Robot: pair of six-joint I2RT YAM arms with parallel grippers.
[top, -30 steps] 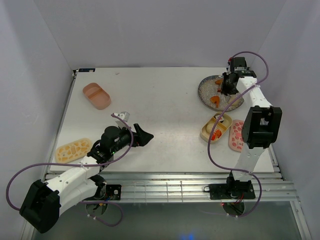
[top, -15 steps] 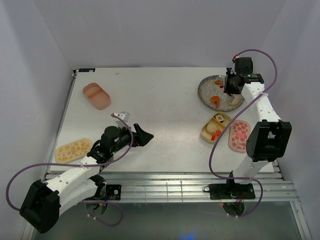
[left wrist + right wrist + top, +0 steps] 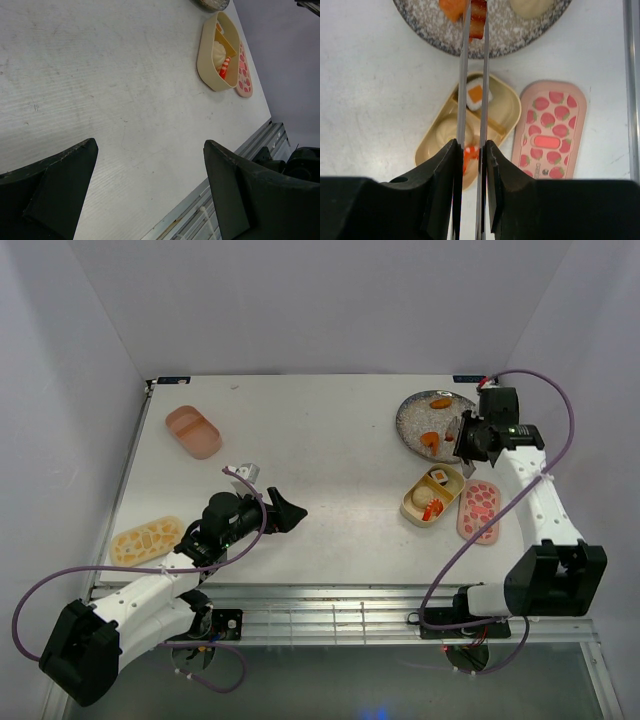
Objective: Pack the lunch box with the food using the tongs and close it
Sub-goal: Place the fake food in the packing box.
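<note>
Table (image 3: 330, 440): white, carrying every item below.

Left gripper (image 3: 150, 146): fingers spread wide with nothing between them, hanging over bare table at the near left, well apart from all lunch box parts.

Right gripper (image 3: 471, 146): fingers pressed onto the handles of the tongs (image 3: 462, 80), over the near right edge of the plate in the top view.

Tongs: thin, silvery. The two blades run nearly parallel out from the fingers, and the tips pinch a red-brown food piece (image 3: 478, 20) above the plate's speckled surface.

Plate (image 3: 420, 30): round, grey, speckled, at the far right of the table. On it are an orange piece (image 3: 452, 6) just beside the tong tips and a cream bun (image 3: 530, 5) towards the right rim.

Tan tray (image 3: 506, 107): open, two compartments, near side of the plate. One compartment holds a white piece with an orange top (image 3: 476, 94). The other holds a cream rice ball (image 3: 445, 132) and an orange-and-white piece (image 3: 469, 154), partly hidden by the fingers.

Pink lid (image 3: 550, 130): strawberry-like pattern, lying flat just beside the tan tray on its right.

Pink tray (image 3: 193, 431): two compartments, far left of the table.

Tan lid (image 3: 147, 540): pebble pattern, near left edge, beside the left arm.
</note>
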